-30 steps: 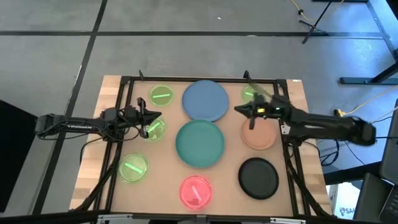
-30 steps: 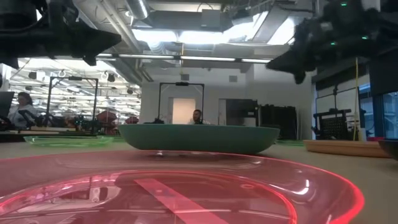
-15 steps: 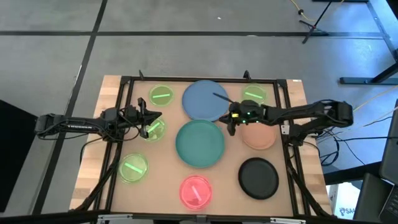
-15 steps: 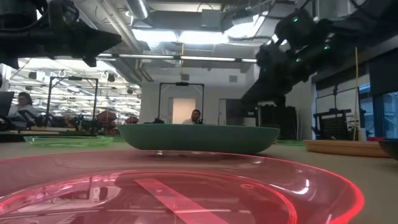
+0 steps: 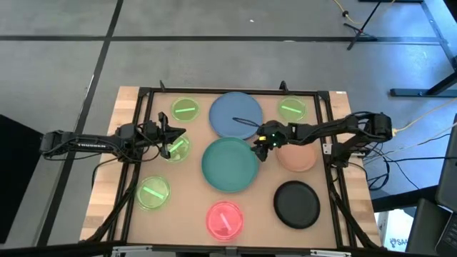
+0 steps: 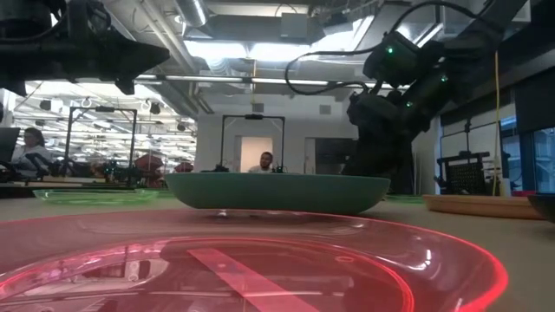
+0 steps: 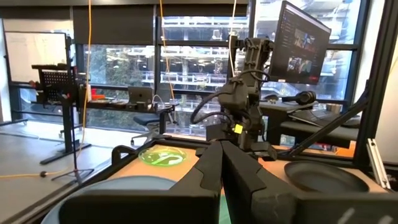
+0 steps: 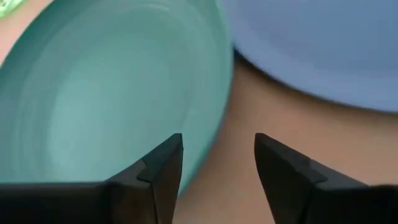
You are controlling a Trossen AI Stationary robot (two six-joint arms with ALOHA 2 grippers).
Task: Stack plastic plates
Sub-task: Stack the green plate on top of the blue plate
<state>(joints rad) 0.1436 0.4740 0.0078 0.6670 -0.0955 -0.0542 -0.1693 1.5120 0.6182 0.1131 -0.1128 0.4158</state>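
- Wooden counter (image 5: 343, 114) inside a black frame; open lab hall behind, with a seated person far off in the low view.
- Progress: nothing stacked. Nine plates lie singly: blue plate (image 5: 235, 114), teal plate (image 5: 230, 164), peach plate (image 5: 298, 155), black plate (image 5: 297, 203), pink plate (image 5: 225, 219), four green plates.
- Right tool (image 5: 261, 147) low over the teal plate's rim, beside the blue plate; fingers apart, straddling the rim, gripping nothing.
- Left tool (image 5: 173, 139) over a green plate (image 5: 176, 148); fingers together, empty.
- Orientation: plates round, flat, rims up; no long axis.
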